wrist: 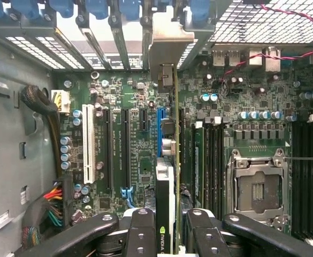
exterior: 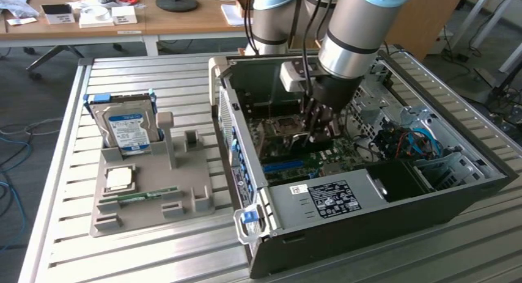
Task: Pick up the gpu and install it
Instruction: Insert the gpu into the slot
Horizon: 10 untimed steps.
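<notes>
Tool: tool [wrist: 166, 227] is partway closed, its dark fingers [wrist: 140, 235] clamped on either side of the gpu; in the exterior view the tool [exterior: 319, 133] reaches down into the case.
Gpu: gpu [wrist: 167, 160] is held edge-on over the board, running alongside the blue slot [wrist: 160, 128]; I cannot tell whether it is seated.
Bracket: silver bracket [wrist: 167, 37] sits at the card's far end, up against the rear slot openings.
Board: green board [wrist: 124, 160], with the CPU socket [wrist: 258, 187] empty.
Case: open case [exterior: 367, 228] lies on its side on the desk [exterior: 147, 258].
Holder: grey holder [exterior: 147, 219] lies at the exterior view's left, carrying an upright hard drive [exterior: 126, 127] and a RAM stick [exterior: 139, 197].
</notes>
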Each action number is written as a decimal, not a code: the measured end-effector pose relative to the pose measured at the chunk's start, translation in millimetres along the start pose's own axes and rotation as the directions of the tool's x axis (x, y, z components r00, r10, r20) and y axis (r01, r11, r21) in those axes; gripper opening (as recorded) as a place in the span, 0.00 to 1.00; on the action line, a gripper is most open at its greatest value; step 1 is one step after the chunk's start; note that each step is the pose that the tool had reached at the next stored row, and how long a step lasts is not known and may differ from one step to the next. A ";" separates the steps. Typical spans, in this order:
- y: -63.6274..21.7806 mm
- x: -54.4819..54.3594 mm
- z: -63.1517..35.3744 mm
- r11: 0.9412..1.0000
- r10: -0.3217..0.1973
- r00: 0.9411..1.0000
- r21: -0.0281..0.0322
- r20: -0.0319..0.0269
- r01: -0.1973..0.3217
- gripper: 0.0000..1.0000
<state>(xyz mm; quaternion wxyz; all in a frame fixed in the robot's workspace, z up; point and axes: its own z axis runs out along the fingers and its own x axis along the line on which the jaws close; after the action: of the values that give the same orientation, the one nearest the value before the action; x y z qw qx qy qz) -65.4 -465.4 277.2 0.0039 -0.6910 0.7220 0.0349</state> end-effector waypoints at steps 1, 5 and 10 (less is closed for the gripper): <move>0.5 0.3 0.0 1.000 0.000 1.000 0.000 0.000 0.000 0.27; 2.5 1.2 0.2 1.000 0.000 1.000 0.000 0.000 0.000 0.27; 5.9 1.5 0.7 1.000 0.000 1.000 0.000 0.000 0.000 0.27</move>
<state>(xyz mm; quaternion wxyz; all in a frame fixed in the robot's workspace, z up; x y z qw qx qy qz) -71.4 -466.7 276.6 0.0039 -0.6910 0.7220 0.0349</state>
